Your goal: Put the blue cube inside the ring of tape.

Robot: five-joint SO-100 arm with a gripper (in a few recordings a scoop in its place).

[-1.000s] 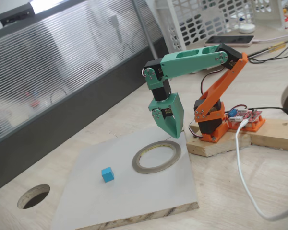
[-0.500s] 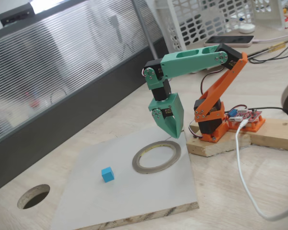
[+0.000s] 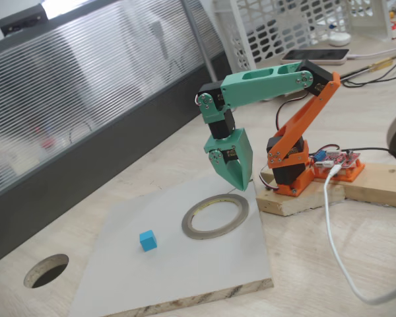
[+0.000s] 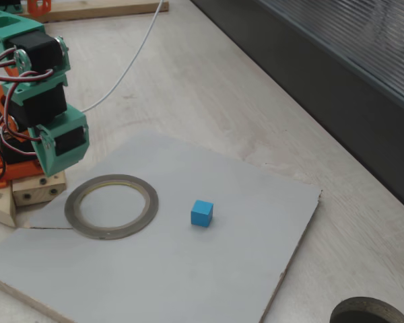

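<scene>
The blue cube (image 3: 147,240) (image 4: 201,213) lies on a grey board (image 3: 185,277) (image 4: 188,269), apart from everything else. The ring of tape (image 3: 208,234) (image 4: 148,202) lies flat on the same board: to the cube's right in one fixed view, to its left in the other. My green gripper (image 3: 237,186) (image 4: 50,171) hangs pointing down over the ring's far edge, near the arm's base. Its jaws are shut into a wedge with nothing between them. It is well away from the cube.
The orange arm base stands on a wooden block (image 3: 303,198) beside the board. A white cable (image 3: 333,231) curves across the table to the right. A round dark hole (image 3: 46,271) (image 4: 370,313) sits in the tabletop off the board. A white basket (image 3: 284,26) and phone (image 3: 317,56) lie behind.
</scene>
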